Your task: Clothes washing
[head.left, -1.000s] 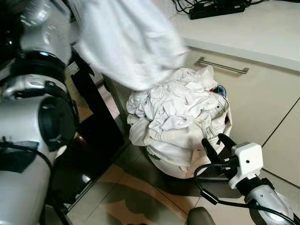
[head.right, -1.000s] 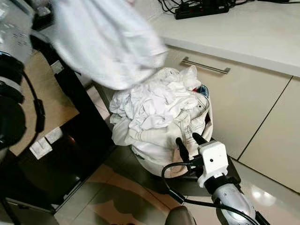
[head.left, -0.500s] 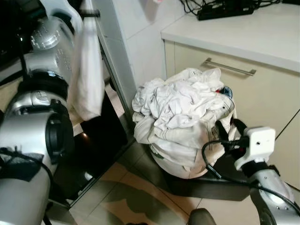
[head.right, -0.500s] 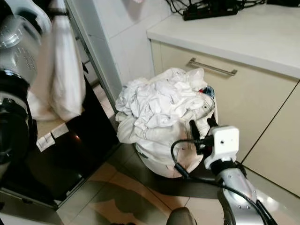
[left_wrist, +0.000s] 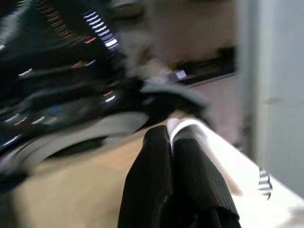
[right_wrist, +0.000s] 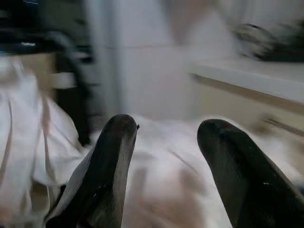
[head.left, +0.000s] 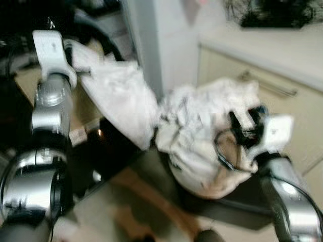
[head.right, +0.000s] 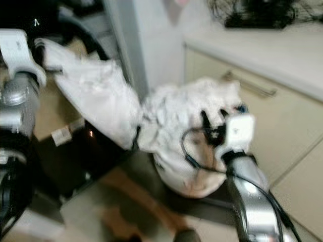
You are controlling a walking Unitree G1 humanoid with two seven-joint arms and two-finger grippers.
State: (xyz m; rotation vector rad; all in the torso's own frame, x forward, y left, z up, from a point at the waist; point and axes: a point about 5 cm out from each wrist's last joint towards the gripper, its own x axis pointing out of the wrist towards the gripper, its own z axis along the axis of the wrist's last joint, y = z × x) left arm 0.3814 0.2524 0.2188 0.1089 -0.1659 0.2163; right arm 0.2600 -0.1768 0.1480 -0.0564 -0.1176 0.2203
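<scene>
Heavy motion blur throughout, soft even daylight, dim dark left side

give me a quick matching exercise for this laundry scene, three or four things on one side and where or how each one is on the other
Things:
1. left gripper
2. right gripper
3. laundry pile
4. cables

States:
a. on the counter
b. open, at the heap
c. heaped in the basket
d. shut on a white garment

Pairs: 1-d, 2-b, 3-c, 4-a

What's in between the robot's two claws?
Between the left gripper, pinching a white garment, and the open right gripper, the head views show that hanging cloth and the heap of white laundry.
</scene>
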